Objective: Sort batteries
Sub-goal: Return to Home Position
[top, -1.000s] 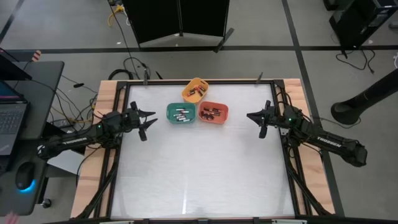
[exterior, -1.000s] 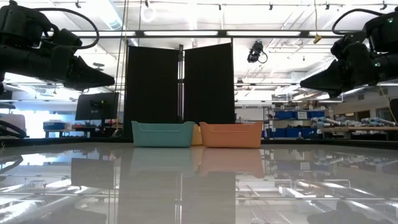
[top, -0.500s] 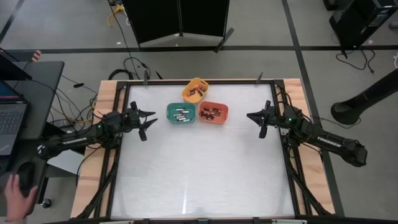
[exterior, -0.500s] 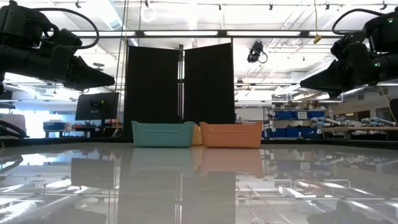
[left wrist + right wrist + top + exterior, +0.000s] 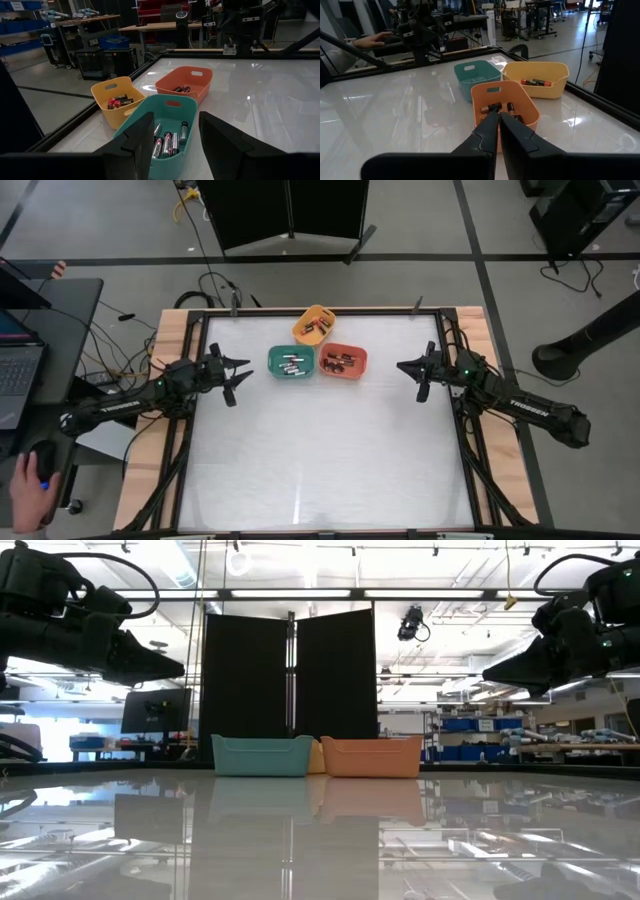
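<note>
Hovering above the table (image 5: pixel 320 470) at its left edge, the left gripper (image 5: pixel 175 116) has its fingers partly open and carries nothing. Just ahead of it sits the green bin (image 5: pixel 172 100) with silvery batteries (image 5: pixel 166 144) inside; beyond that stand the orange bin (image 5: pixel 186 70) and the yellow bin (image 5: pixel 116 118) (each with cells in it too). Facing it from the far side of the bins, the right gripper (image 5: pixel 498 114) has its fingers pressed together, empty, pointing at the orange bin.
</note>
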You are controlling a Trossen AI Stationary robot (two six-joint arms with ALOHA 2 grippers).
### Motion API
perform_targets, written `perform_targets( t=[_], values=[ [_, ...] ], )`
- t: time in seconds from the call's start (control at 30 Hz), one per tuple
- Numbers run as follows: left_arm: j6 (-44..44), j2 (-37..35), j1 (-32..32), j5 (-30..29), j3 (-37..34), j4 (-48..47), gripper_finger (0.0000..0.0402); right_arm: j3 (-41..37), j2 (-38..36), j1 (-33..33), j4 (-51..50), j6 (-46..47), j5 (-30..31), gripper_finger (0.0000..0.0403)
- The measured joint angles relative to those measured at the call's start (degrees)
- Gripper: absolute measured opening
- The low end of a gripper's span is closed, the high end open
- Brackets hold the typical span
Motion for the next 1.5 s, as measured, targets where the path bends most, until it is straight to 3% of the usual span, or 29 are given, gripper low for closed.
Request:
perform_targets(
  t=[1.5],
  values=[
    [0.01,-0.01,0.01,0.01,0.00,0.00,0.0163,0.00,0.00,-0.02,0.00,0.00,0.00,0.0030]
  ],
)
